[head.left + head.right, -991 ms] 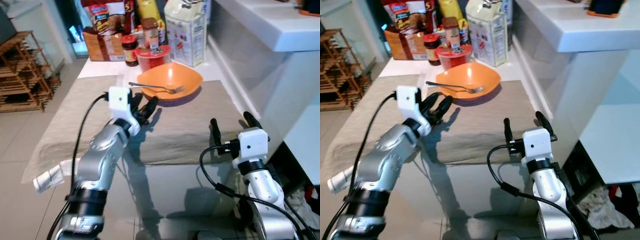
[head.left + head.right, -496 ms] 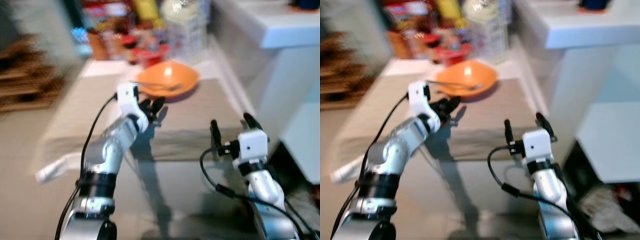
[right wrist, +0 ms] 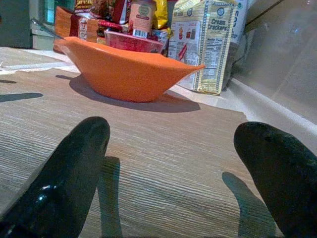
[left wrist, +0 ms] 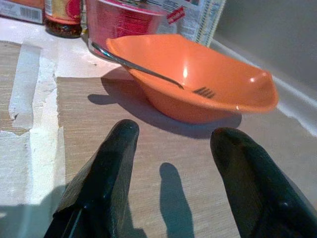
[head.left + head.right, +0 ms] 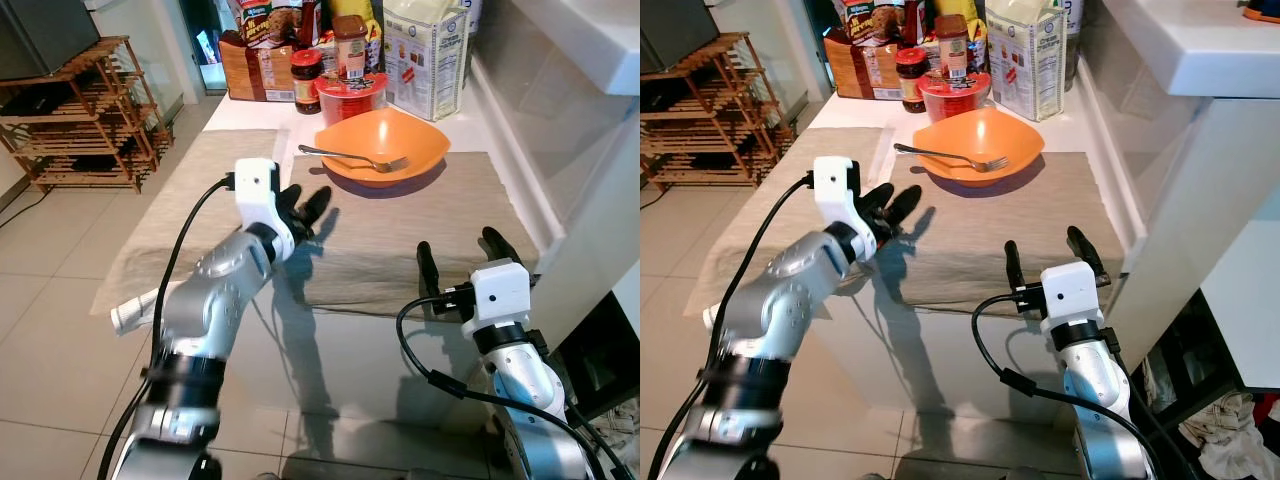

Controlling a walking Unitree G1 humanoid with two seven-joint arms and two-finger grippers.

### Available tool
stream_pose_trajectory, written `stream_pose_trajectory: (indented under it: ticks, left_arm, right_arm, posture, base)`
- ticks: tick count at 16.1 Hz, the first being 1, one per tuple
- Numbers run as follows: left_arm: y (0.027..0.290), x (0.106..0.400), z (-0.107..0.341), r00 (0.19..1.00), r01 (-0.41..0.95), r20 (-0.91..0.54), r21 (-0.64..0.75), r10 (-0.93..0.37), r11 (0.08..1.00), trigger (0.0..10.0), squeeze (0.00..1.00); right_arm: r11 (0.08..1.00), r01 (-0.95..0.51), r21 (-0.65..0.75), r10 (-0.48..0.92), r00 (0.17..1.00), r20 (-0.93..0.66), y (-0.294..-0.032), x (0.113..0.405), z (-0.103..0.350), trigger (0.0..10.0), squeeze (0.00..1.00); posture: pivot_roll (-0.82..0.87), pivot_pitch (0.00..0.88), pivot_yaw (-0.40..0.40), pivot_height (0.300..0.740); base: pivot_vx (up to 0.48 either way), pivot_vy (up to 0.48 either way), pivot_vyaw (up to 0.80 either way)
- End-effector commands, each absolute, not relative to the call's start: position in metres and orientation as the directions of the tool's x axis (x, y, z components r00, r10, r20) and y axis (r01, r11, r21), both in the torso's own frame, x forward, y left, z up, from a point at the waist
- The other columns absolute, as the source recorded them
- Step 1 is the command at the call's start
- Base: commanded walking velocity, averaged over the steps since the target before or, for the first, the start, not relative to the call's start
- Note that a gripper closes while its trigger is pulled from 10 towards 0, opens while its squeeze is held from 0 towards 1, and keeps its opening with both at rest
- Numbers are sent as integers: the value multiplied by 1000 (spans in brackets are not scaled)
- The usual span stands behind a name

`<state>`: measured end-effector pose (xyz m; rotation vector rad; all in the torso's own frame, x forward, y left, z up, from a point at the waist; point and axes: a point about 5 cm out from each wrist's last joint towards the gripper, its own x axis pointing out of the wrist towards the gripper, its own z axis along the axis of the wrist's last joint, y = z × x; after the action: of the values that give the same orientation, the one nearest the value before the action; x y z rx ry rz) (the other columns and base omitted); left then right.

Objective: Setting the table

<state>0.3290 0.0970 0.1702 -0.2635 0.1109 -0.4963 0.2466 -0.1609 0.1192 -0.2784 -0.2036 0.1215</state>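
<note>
An orange bowl [image 5: 381, 144] sits at the far edge of a tan mat [image 5: 430, 230] on the table, with a fork [image 5: 352, 158] resting in it. The left gripper [image 5: 305, 212] hangs near the bowl, fingers spread, holding nothing. The right gripper [image 5: 462, 262] waits at the mat's near edge, also spread and empty.

- A white table [image 5: 250, 112] stands along the wall, its near edge toward the robot.
- Two beige placemats lie flat on it: the right placemat [image 5: 440, 230], and the left placemat [image 5: 190, 200] beside it, with a strip of bare top between them.
- An orange bowl [image 5: 385, 142] sits on the right placemat's far edge, a fork [image 5: 350, 157] resting across it.
- Behind the bowl stand a red tub [image 5: 350, 95], a dark jar [image 5: 306, 80], a cracker box [image 5: 425, 55] and a brown carton [image 5: 255, 68].
</note>
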Motion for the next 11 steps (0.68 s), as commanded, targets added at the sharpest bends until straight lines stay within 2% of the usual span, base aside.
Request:
stream_pose_trajectory:
  ticks: [1,5,6,8,11]
  left_arm:
    - [99,328,173,873,468,-26,-238,-487,851,10000,0]
    - [98,322,175,868,491,4,-156,-497,857,10000,0]
    - [97,321,175,864,497,7,-161,-503,853,10000,0]
    - [97,321,174,864,498,5,-153,-503,854,10000,0]
    - [98,323,175,867,496,15,-121,-498,860,10000,0]
  right_arm:
    - [953,-98,-288,157,969,192,-159,247,120,10000,0]
    - [951,-103,-291,163,968,192,-159,248,121,10000,0]
    - [950,-107,-292,166,969,184,-159,248,120,10000,0]
    - [955,-114,-275,165,971,173,-158,249,119,10000,0]
    - [953,-107,-283,164,969,185,-159,250,121,10000,0]
  posture:
    - [-203,0,106,722]
    - [-196,0,100,722]
    - [-195,0,98,722]
    - [-195,0,98,722]
    - [-196,0,97,722]
  base:
    - [0,0,0]
    - [0,0,0]
    - [0,461,0]
    - [0,461,-681]
    - [0,0,-777]
